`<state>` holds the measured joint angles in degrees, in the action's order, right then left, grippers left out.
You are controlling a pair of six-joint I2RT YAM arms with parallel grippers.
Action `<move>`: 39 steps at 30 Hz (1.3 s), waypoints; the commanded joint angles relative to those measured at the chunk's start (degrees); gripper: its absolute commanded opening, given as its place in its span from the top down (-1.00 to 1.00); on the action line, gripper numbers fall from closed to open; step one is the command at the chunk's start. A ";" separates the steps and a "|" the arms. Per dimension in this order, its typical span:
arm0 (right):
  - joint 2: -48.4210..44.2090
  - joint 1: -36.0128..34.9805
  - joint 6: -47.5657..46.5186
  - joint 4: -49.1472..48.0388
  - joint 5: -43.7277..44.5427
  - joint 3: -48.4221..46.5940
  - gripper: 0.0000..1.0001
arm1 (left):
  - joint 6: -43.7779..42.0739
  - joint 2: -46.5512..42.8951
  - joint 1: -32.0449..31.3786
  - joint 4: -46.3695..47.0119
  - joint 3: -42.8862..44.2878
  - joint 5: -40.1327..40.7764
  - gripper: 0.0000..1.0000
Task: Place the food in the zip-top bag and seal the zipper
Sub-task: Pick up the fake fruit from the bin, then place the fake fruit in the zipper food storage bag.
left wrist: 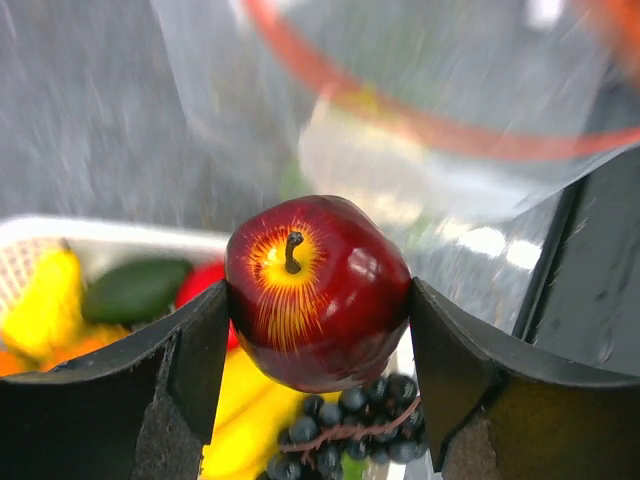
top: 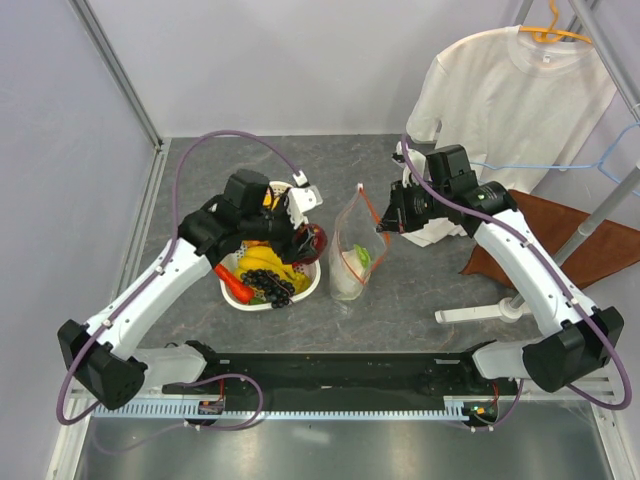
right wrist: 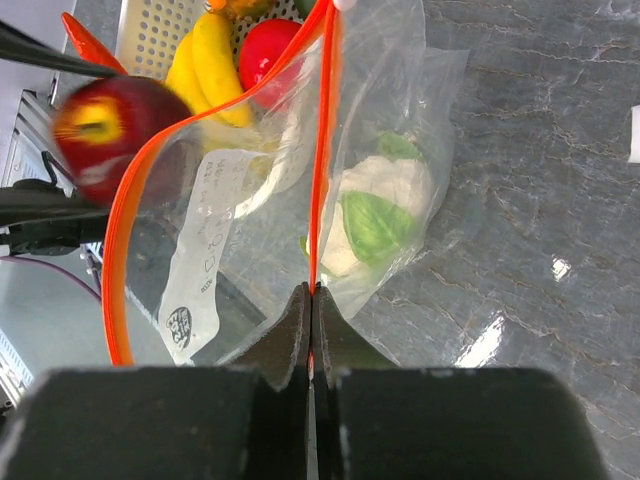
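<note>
Cauliflower (right wrist: 380, 215) is in the bag (top: 352, 262), left gripper (left wrist: 318, 298) clamps the apple (left wrist: 335, 270) above the basket (top: 240, 301), right gripper (right wrist: 312, 310) pinches the zipper (right wrist: 322, 150), and most food (top: 262, 272) waits, nothing sealed.

- Your left gripper (left wrist: 318, 335), apple (left wrist: 318, 275) in its jaws, has a narrow strip of table (top: 420, 290) between basket (right wrist: 160, 35) and zip-top bag (top: 350, 265).
- Bag mouth gapes toward it; right gripper (right wrist: 311, 300), pinching the zipper (right wrist: 321, 150), blocks the far side.
</note>
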<state>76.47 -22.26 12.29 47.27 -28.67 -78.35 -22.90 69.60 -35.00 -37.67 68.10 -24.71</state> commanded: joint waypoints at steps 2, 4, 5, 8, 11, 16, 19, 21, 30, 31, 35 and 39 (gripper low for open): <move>1.05 0.11 1.06 -1.83 -1.57 -1.90 1.00 | 6.97 -0.79 -0.15 2.68 12.66 -14.80 0.10; 1.23 0.11 1.33 -1.91 -1.66 -2.16 1.00 | 10.74 -0.87 -0.85 5.31 14.16 -16.59 0.07; 1.40 0.11 1.33 -1.91 -1.74 -2.16 1.00 | 12.16 -0.79 -1.90 8.37 14.26 -16.69 0.07; 1.58 0.11 1.68 -2.26 -1.74 -2.42 1.00 | 15.24 0.44 -3.83 13.39 13.99 -15.37 0.07; 1.76 0.11 1.86 -2.44 -1.83 -2.78 1.00 | 15.25 2.98 -5.68 15.86 13.82 -13.35 0.07; 2.19 0.11 2.29 -2.35 -1.48 -4.00 1.00 | 11.58 5.98 -7.79 18.07 10.84 -6.78 0.10; 2.81 0.20 2.82 -2.35 -1.57 -4.79 1.00 | 9.37 7.21 -8.50 20.00 9.16 -1.68 0.09; 3.07 0.38 3.09 -2.26 -1.57 -5.15 1.00 | 7.88 7.82 -8.50 20.88 8.72 0.53 0.09; 4.13 0.64 3.26 -2.35 -1.39 -5.50 1.00 | 4.70 11.34 -8.59 21.59 9.95 12.22 -0.03; 4.13 0.73 3.44 -2.27 -1.13 -5.50 1.00 | 4.61 11.78 -8.59 21.24 10.21 12.40 -0.09; 4.39 1.69 3.88 -2.18 -0.34 -5.41 1.00 | 4.79 12.66 -8.59 20.27 10.74 12.75 -0.59; 5.27 2.13 4.23 -2.09 -0.69 -6.46 1.00 | 5.40 12.23 -8.59 19.74 11.71 14.34 -0.85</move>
<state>80.77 -20.73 15.55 46.50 -29.63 -81.54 -16.23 82.65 -43.27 -19.27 76.51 -13.34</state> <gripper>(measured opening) 0.010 0.880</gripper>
